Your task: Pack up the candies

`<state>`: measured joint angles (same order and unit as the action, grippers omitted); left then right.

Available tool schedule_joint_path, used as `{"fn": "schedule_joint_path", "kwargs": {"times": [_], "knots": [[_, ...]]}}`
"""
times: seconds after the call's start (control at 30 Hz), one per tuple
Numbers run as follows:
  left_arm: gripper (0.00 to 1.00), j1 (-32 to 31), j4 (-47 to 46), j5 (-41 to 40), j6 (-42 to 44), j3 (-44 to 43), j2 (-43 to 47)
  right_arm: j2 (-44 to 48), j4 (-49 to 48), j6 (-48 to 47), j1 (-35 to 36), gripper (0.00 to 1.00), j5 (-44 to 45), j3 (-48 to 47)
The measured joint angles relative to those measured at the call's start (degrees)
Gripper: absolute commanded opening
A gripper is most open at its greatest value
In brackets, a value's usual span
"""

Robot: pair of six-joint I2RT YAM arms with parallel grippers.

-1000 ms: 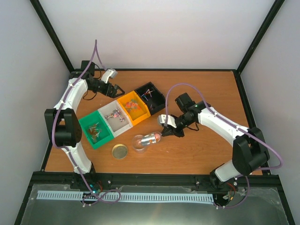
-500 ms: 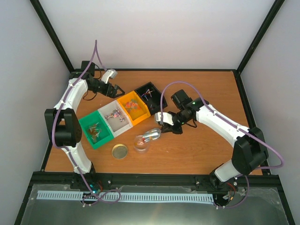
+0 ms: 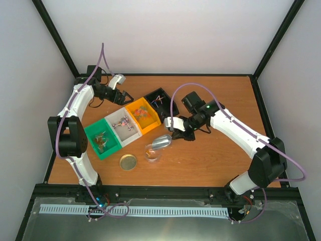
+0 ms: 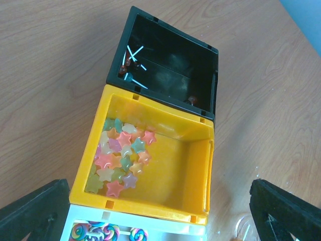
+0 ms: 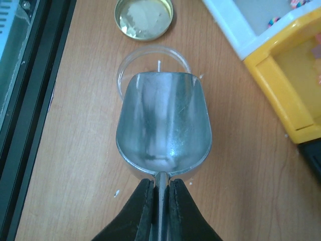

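Candies lie in a row of bins: green point(image 3: 103, 141), white point(image 3: 122, 126), yellow point(image 3: 142, 115) and black point(image 3: 160, 102). Star candies point(image 4: 120, 155) fill the left part of the yellow bin point(image 4: 193, 150). Stick candies point(image 4: 131, 63) lie in the black bin point(image 4: 170, 65). My left gripper point(image 3: 123, 96) is open and empty, hovering above the yellow bin, also in the left wrist view point(image 4: 159, 193). My right gripper point(image 3: 176, 135) is shut on the handle of a metal scoop point(image 3: 161, 142). The scoop point(image 5: 163, 120) looks empty and hangs over a clear jar point(image 5: 153, 60).
A round gold lid point(image 3: 128, 161) lies on the table left of the clear jar point(image 3: 152, 153), and shows in the right wrist view point(image 5: 144, 17). Swirl lollipops point(image 4: 95, 233) show in the white bin. The black frame rail point(image 5: 35, 100) runs along the near table edge.
The right gripper has drawn the scoop up a little, still over the jar. The pink candies seen in the scoop earlier are gone from it. The left arm has not moved.
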<state>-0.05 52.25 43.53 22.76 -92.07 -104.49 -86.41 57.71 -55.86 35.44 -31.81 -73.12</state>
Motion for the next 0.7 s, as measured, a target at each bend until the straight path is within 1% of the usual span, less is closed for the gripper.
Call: {"fn": "schedule_joint_path", "kwargs": {"times": [0.17,0.3,0.5,0.6,0.7], "knots": [[1.0,0.0,0.0,0.0,0.0,0.0,0.0,0.2,0.3,0.6,-0.1,0.03,-0.4,-1.6],[1.0,0.0,-0.2,-0.3,0.0,0.1,0.0,0.2,-0.9,4.7,-1.0,0.03,-0.1,-1.7],[1.0,0.0,-2.4,-2.8,-0.1,2.4,0.0,-0.8,-8.1,20.1,-1.8,0.03,5.9,-4.9],[0.99,0.0,-3.3,-4.9,-0.1,3.5,0.0,-3.7,-10.2,27.6,-1.6,0.03,8.4,-9.0],[0.98,0.0,-4.2,-7.8,-0.1,3.7,0.0,-8.2,-10.3,33.0,-1.2,0.03,10.1,-13.8]]}}
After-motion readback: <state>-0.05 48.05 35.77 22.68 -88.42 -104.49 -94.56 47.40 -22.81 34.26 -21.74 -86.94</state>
